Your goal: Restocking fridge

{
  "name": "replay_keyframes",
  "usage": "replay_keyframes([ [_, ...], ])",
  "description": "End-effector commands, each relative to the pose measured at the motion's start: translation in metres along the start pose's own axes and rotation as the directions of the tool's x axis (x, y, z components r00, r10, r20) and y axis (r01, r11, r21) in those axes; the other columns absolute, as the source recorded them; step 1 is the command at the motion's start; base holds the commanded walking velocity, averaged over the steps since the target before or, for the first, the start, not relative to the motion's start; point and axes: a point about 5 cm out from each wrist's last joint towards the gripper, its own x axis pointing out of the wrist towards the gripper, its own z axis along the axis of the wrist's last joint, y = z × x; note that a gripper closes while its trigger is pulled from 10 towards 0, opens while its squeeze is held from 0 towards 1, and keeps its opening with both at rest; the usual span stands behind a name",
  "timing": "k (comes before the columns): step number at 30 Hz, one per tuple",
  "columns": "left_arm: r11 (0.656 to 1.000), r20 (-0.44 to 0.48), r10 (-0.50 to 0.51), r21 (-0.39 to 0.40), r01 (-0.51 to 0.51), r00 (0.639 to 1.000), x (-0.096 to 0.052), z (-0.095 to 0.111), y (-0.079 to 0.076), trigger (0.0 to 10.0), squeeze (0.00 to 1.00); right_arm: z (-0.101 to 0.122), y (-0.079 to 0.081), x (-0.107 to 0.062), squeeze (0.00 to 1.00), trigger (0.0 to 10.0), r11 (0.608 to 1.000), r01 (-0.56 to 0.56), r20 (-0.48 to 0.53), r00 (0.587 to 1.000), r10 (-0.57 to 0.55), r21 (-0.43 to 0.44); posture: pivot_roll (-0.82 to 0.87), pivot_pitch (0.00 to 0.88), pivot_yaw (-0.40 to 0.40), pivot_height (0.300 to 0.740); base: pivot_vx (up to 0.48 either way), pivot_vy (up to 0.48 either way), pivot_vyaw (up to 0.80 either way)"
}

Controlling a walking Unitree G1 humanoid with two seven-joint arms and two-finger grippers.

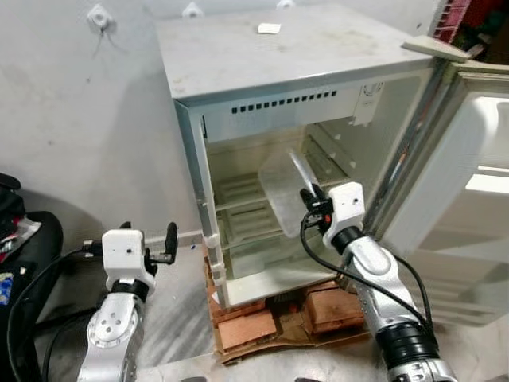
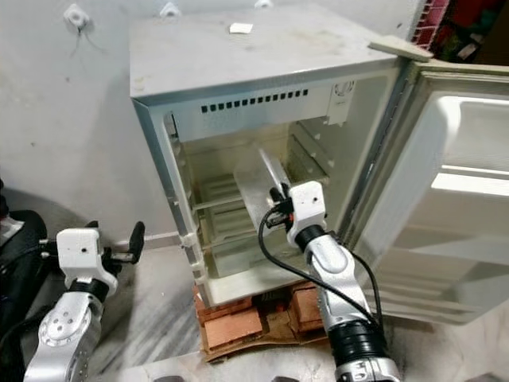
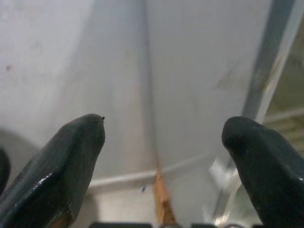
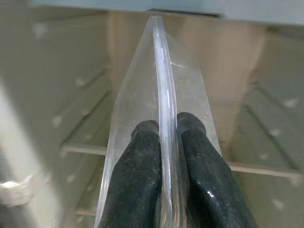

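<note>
Nearest the head cam: two silver arms. Left gripper sits low, left of the fridge, holding nothing; fingers spread wide apart in the left wrist view, w/ the grey wall and fridge's outer side beyond them.

Right gripper is raised at the fridge mouth, fingers clamped together on the edge of a clear bin. The bin is a see-through plastic box, tilted, leaning up and back into the cabinet, not seated on any rail.

Right wrist view gives what the head views can't: both black fingers pinch the bin's thick rim edge-on, textured pads tight on either side, w/ ribbed side walls and a ledge behind. Head views give the whole setting: small grey fridge, dusty flat top w/ a white scrap, door swung open to the right, white liner inside it.

Fridge stands on red bricks over cardboard. Interior is cream plastic w/ moulded rails and a lower slotted shelf.

Door is cut off at the frame's right edge. The far end of the clear bin is hard to trace against the pale interior. A dark object at far left is cropped, can't tell what.
</note>
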Motion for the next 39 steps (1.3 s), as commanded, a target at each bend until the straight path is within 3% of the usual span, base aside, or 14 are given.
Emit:
replay_keyframes([
  [1,1.000,-0.001,0.010,-0.005,-0.010,1.000,-0.001,0.001,0.000,10.0,0.00,0.005,0.004,0.002,0.00,10.0,1.000,-0.029,0.017,0.999,0.029,-0.003,0.05,0.031,-0.002,0.740,0.000,0.000,0.40],
  [7,1.000,-0.020,0.002,-0.005,-0.002,1.000,-0.003,-0.003,-0.004,10.0,0.00,0.000,0.007,-0.002,0.00,10.0,0.999,-0.036,0.002,0.999,0.036,-0.003,0.04,0.031,-0.006,0.740,0.000,0.000,0.76],
  [16,1.000,-0.029,-0.009,-0.003,0.009,1.000,-0.001,-0.003,-0.003,10.0,0.00,-0.001,0.007,-0.001,0.00,10.0,1.000,-0.027,-0.004,1.000,0.027,0.002,0.04,0.026,-0.001,0.740,0.000,-0.307,0.00],
  [24,1.000,-0.026,-0.009,-0.013,0.008,1.000,-0.001,-0.003,-0.004,10.0,0.00,-0.003,0.006,-0.003,0.00,10.0,1.000,-0.019,-0.011,1.000,0.019,0.000,0.03,0.021,0.003,0.740,0.000,0.000,0.00],
  [33,0.997,-0.032,0.070,-0.042,-0.071,0.997,-0.004,-0.004,0.008,10.0,0.00,-0.007,0.010,-0.006,0.00,10.0,0.999,-0.046,-0.025,0.999,0.046,0.002,0.03,0.026,0.010,0.740,0.000,0.000,0.00],
  [39,0.999,-0.017,0.001,-0.050,-0.002,1.000,-0.006,-0.003,0.002,10.0,0.00,-0.009,0.010,-0.006,0.00,10.0,0.999,-0.029,-0.028,0.999,0.029,0.016,0.03,0.023,0.013,0.740,0.000,0.000,0.14],
])
